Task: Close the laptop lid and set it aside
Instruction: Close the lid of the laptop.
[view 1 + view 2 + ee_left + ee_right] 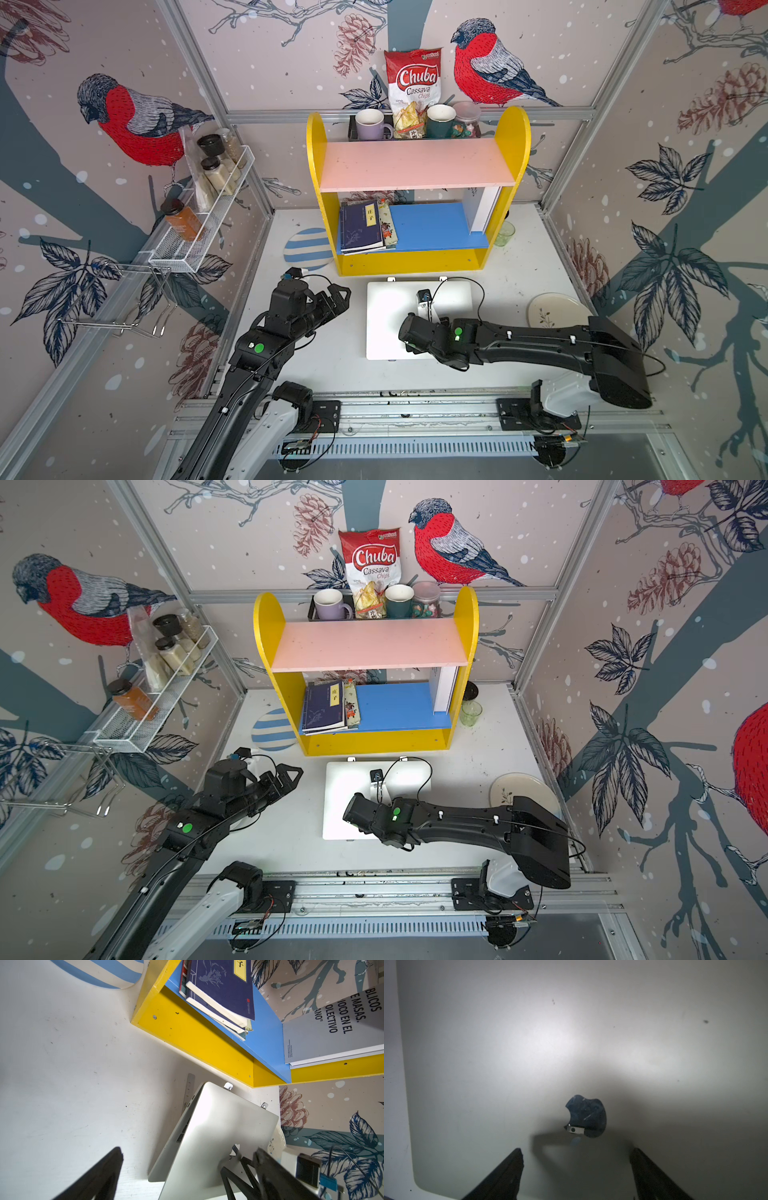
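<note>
Right wrist view showed the laptop lid (529,1043) filling the frame, silver side up, with the apple logo (588,1115) low in the frame just above the right gripper (577,1149). That gripper's jaws stood wide apart and held nothing. In both top views the laptop (390,324) lay at the centre of the frame on the table (511,291), just below the yellow shelf (415,262). The left wrist view showed the lid still raised at an angle over the base and two small stand tabs (228,1085) at the laptop's far edge. The left gripper (336,300) hung left of the laptop, apart from it, with jaws fully spread and empty. The closing step appeared still under way, and the setting-aside step appeared not to have begun. The next move likely called for the right gripper to push the lid down until shut. Whether the right fingers touched the lid could not be told.
</note>
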